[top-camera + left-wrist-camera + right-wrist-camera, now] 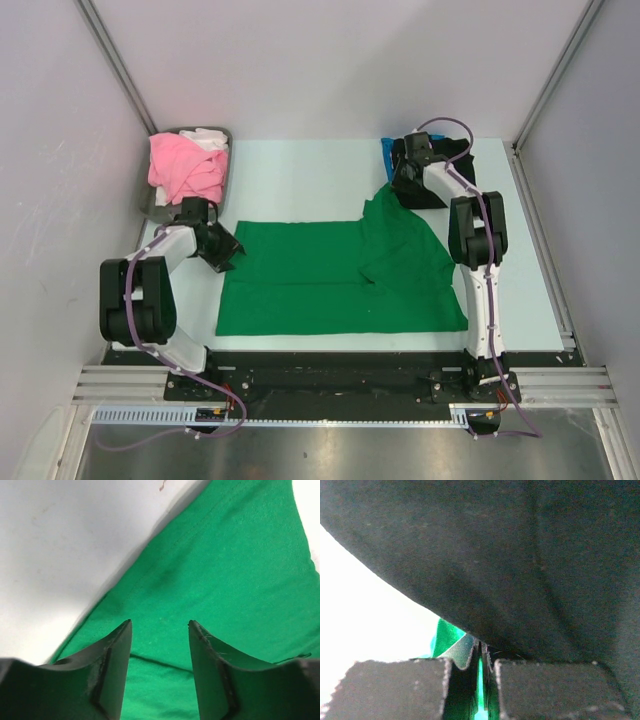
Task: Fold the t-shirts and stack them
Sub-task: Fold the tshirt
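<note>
The green tee (330,285) is pinched by the right gripper (481,655) near the far-right corner of the table (300,175); the left gripper (160,625) is seen open over its left edge.

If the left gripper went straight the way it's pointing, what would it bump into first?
The green shirt. The left gripper points down at it, open, and green cloth fills the way ahead. How close it is, I can't tell.
</note>
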You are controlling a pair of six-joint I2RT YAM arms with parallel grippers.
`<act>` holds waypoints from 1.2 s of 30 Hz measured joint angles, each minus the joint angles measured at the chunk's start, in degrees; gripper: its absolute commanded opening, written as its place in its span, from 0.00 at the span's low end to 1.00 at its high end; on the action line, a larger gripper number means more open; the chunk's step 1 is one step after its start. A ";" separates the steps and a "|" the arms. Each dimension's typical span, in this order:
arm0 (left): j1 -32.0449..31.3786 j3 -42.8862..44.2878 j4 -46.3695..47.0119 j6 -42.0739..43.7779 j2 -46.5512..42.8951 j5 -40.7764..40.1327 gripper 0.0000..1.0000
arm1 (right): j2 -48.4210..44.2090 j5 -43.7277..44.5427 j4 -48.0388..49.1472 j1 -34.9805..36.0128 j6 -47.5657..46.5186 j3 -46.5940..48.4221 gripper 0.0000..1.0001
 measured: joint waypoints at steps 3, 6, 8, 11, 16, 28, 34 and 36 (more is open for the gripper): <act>0.04 1.44 -0.57 0.07 0.72 -1.29 0.50 | -0.22 0.94 0.24 0.66 -0.94 -0.02 0.00; 0.04 3.93 -1.09 0.09 0.85 -2.75 0.51 | -1.27 1.53 0.79 1.29 -1.75 -0.87 0.00; 0.07 6.51 -1.40 0.20 1.27 -4.09 0.53 | -3.34 1.68 1.40 1.86 -2.08 -3.06 0.00; 0.07 10.32 -1.57 0.79 2.82 -5.84 0.54 | -7.82 1.46 2.64 3.23 -2.36 -7.06 0.00; -0.24 17.18 -2.84 3.32 8.15 -9.75 0.42 | -16.52 1.31 5.42 6.21 -3.26 -12.33 0.00; -3.26 24.94 -4.68 13.27 17.62 -14.12 0.52 | -26.03 1.64 9.31 8.96 -4.00 -21.07 0.00; -6.80 28.52 -5.22 16.00 20.61 -17.75 0.65 | -26.21 1.60 9.60 7.72 -4.68 -23.69 0.00; -7.58 29.90 -5.42 16.46 21.44 -18.82 0.62 | -26.58 1.53 9.77 7.52 -4.70 -24.52 0.00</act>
